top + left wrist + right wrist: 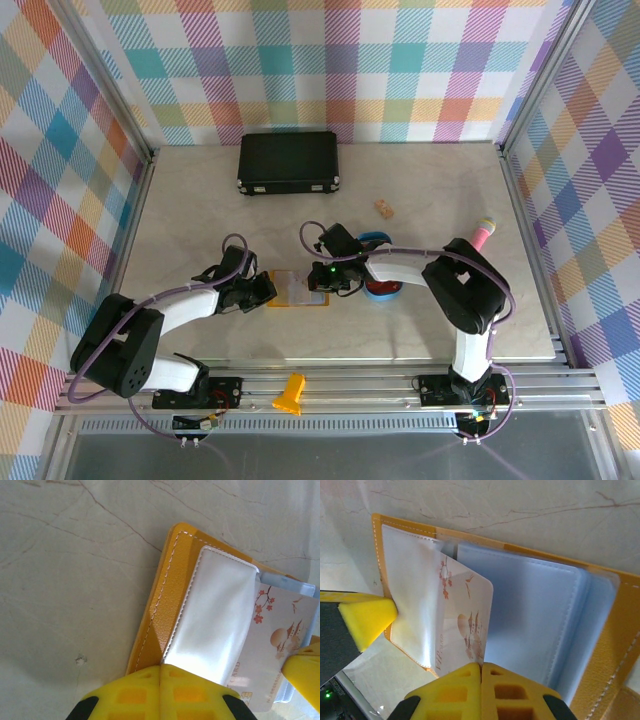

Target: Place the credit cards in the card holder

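Desk [430, 190]: beige, marble-veined top, flat, evenly lit, no hard shadows. Back wall [330, 70], left wall [50, 180] and right wall [595, 170]: pastel plaid panels enclosing three sides. Aluminium posts [107, 75] at the rear corners. Aluminium rail [350, 380] along the near edge.

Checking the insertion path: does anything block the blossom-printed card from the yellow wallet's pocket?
Nothing visible does. The right gripper pinches the blossom-printed white plastic card, its edge under the white pocket flap that the left gripper pinches on the mustard-yellow wallet.
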